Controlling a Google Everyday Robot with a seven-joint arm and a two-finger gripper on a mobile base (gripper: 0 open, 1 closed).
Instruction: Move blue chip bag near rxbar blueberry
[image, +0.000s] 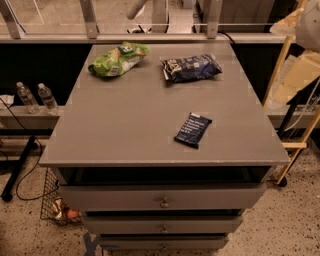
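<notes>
The blue chip bag (191, 67) is a puffy navy bag with white lettering, lying at the back right of the grey table (125, 125). The rxbar blueberry (193, 130) is a small flat dark blue wrapper, lying flat toward the front right of the table, well apart from the bag. My gripper is in view, open. Its cream fingers show at the right edge, beside and off the table.
A green chip bag (118, 59) lies at the back left of the table. Drawers (162, 200) sit under the tabletop. Two water bottles (37, 97) stand on a low shelf at the left. A yellow frame (292, 145) stands at the right.
</notes>
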